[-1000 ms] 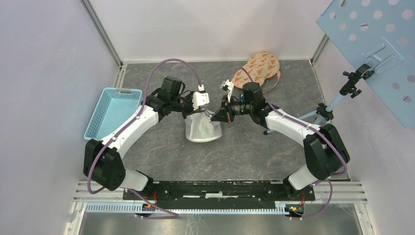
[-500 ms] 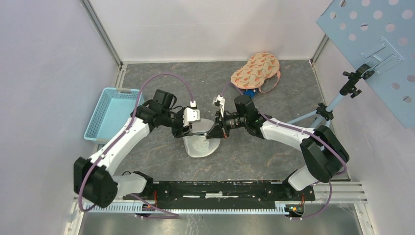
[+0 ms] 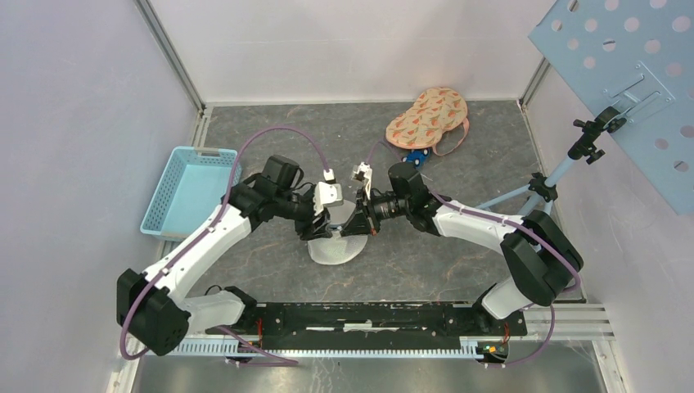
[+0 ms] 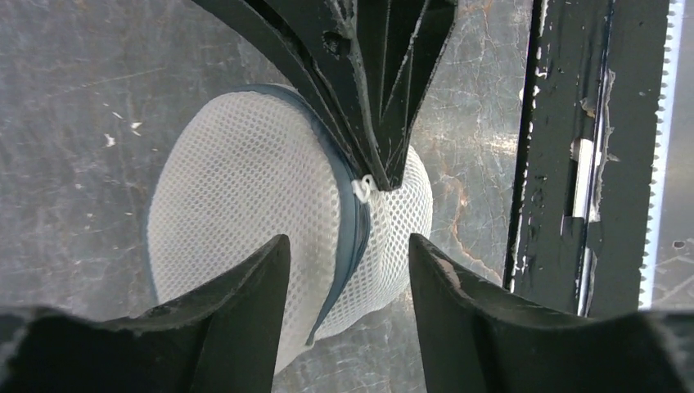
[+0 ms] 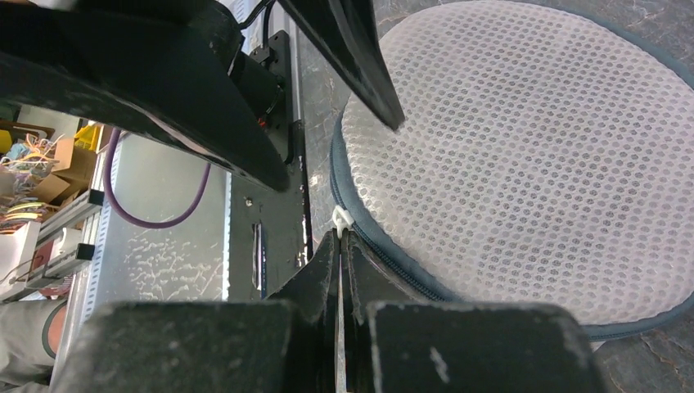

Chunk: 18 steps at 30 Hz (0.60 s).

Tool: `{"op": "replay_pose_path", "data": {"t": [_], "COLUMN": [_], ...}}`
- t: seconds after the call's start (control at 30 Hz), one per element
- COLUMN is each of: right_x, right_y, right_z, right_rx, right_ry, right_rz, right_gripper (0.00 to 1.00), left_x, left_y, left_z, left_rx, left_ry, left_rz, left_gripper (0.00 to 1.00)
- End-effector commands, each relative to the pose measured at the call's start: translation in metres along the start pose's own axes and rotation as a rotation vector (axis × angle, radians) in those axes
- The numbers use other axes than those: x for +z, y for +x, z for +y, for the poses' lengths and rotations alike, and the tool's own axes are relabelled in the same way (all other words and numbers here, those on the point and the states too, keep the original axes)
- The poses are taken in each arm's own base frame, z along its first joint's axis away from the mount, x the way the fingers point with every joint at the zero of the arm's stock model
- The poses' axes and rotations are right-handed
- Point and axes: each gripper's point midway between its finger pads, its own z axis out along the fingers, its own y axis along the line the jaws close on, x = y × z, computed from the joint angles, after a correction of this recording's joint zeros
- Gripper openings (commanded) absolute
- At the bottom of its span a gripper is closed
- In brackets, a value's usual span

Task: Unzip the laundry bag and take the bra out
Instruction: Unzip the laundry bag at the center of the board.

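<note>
The laundry bag (image 3: 331, 250) is a round white mesh pouch with a grey-blue zipper band, held up by its zipper pull between both arms. My right gripper (image 5: 340, 237) is shut on the bag's small white zipper pull (image 5: 340, 218) at its near rim. My left gripper (image 4: 348, 246) hovers open just above the bag (image 4: 245, 196), with nothing between its fingers. The pull (image 4: 361, 188) shows at the tips of the right gripper's fingers (image 4: 380, 98). A peach patterned bra (image 3: 427, 117) lies at the back of the table, outside the bag.
A light blue basket (image 3: 182, 190) stands at the left. At the right, a tripod stand (image 3: 540, 188) carries a blue perforated board (image 3: 622, 65). A small blue object (image 3: 417, 155) lies near the bra. The black base rail (image 3: 368, 315) runs along the near edge.
My left gripper has opened and let go of the bag. Both grippers came down and nearer, and the bag went from hanging between them to hanging from the right one only.
</note>
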Motion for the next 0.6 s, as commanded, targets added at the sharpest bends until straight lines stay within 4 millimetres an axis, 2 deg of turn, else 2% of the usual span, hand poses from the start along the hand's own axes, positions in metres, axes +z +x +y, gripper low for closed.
{"op": "replay_pose_path", "data": {"t": [0.0,0.1,0.2,0.27,0.47,0.57], "right_x": [0.001,-0.001,-0.007,-0.014,-0.043,-0.049], "right_y": [-0.015,-0.015,-0.015,-0.016,-0.018,-0.019], "right_z": [0.006,0.006,0.004,-0.001,-0.025,-0.025], "right_rx": [-0.052,-0.070,-0.083,-0.067,-0.026,-0.028], "right_ry": [-0.023,-0.013,0.006,0.019,0.093,0.099], "right_rz": [-0.034,-0.030,-0.031,-0.040,-0.081,-0.088], "right_gripper": [0.00,0.00,0.00,0.00,0.00,0.00], "left_x": [0.013,0.016,0.014,0.012,0.006,0.005], "left_y": [0.001,0.007,0.011,0.016,0.027,0.021], "left_z": [0.003,0.010,0.017,0.024,0.036,0.044], "left_rx": [-0.065,-0.079,-0.061,-0.035,0.018,0.029], "left_ry": [0.008,-0.018,-0.065,-0.106,-0.161,-0.192], "left_rz": [0.022,0.050,0.062,0.073,0.108,0.085], "left_gripper": [0.56,0.30,0.12,0.04,0.02,0.02]}}
